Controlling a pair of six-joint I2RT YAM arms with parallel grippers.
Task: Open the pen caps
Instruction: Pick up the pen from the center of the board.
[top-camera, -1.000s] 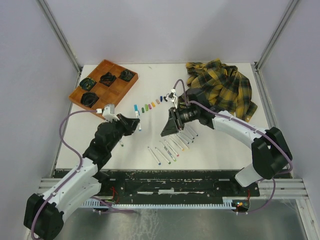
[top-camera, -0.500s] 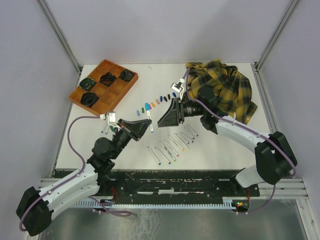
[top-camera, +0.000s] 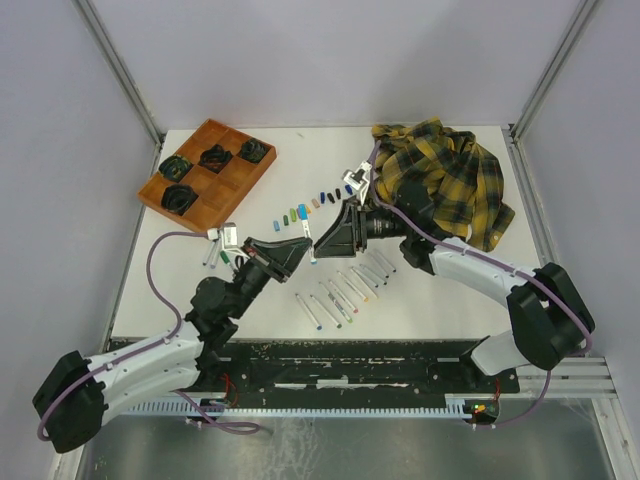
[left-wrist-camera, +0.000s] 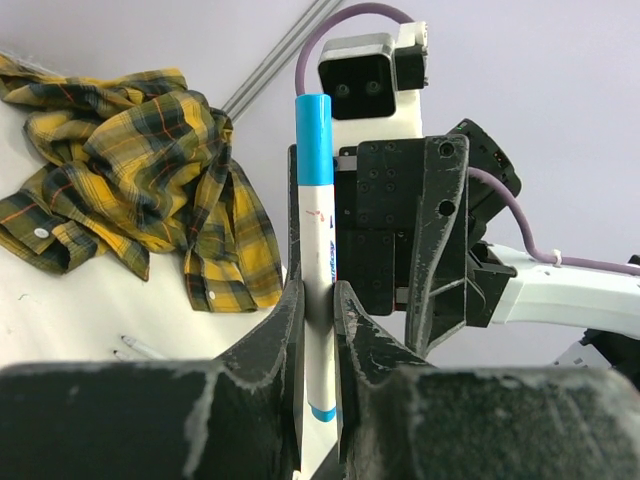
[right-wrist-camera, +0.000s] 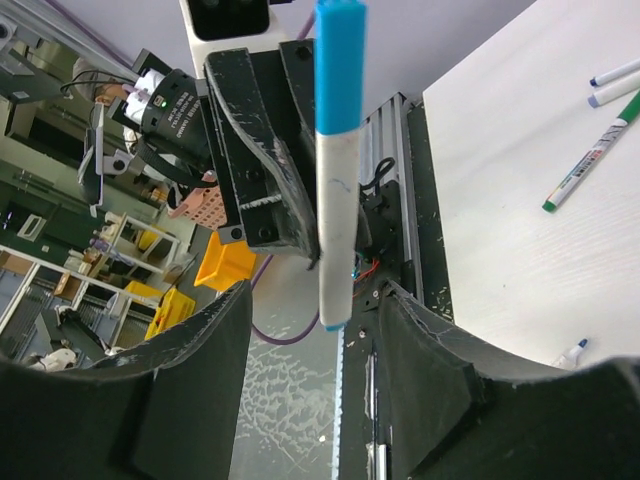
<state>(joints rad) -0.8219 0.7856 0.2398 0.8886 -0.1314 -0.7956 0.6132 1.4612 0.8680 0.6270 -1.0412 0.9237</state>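
My left gripper (top-camera: 297, 250) is shut on the white barrel of a marker (left-wrist-camera: 320, 250) that carries a blue pen cap (left-wrist-camera: 312, 130), held above the table. In the right wrist view the same marker (right-wrist-camera: 335, 220) and its blue cap (right-wrist-camera: 338, 65) stand upright in front of my right gripper (right-wrist-camera: 315, 298), which is open, with its fingers (right-wrist-camera: 205, 380) clear of the barrel on either side. From above, my right gripper (top-camera: 323, 240) faces the left one at close range. A row of loose pen caps (top-camera: 300, 209) in several colours lies on the table behind them.
Several uncapped white markers (top-camera: 345, 288) lie in a row under the right arm. A few more markers (top-camera: 214, 253) lie at the left. A wooden tray (top-camera: 222, 190) with dark items stands at the back left, and a yellow plaid shirt (top-camera: 450, 175) at the back right.
My left arm has lifted the blue-capped marker off the table and carried it right, up to the right gripper. My right gripper has turned and risen slightly to face it.
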